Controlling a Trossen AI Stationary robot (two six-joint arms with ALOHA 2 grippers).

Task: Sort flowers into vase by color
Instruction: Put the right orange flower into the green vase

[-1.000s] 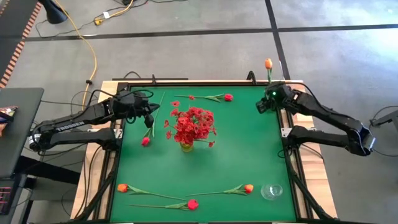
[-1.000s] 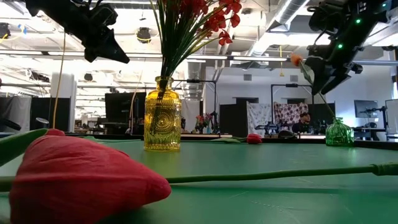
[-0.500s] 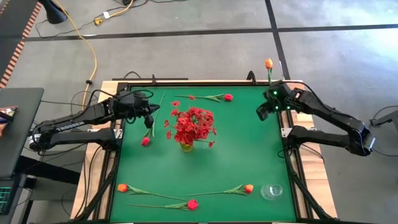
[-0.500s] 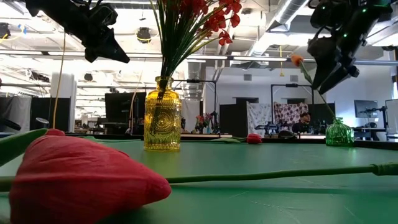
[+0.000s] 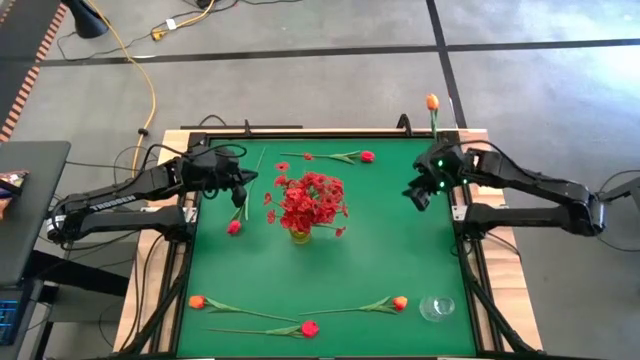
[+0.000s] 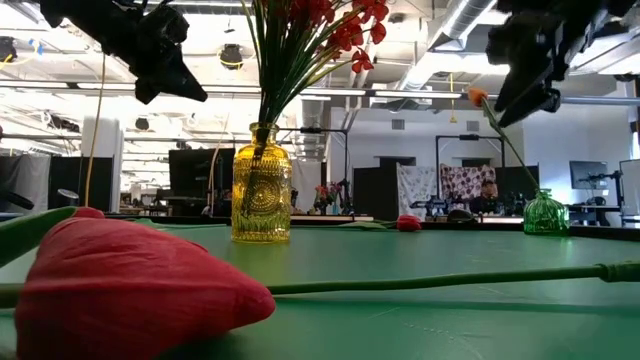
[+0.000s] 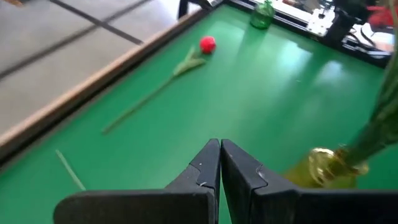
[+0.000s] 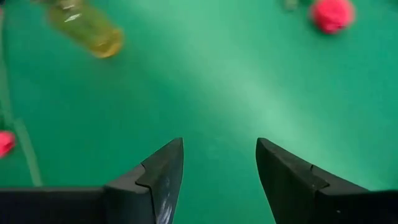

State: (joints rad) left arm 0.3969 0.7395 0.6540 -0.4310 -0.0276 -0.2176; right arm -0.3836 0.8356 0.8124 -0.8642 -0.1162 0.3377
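Jaws of your right gripper gape empty (orange tulip behind them, presumably delivered), while your left gripper waits pinched shut, holding nothing.

Yellow cable, black desk nr table.

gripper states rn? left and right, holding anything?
Left gripper: shut, fingers pressed together, nothing seen between them, raised above the green table.
Right gripper: open, empty, above the table.
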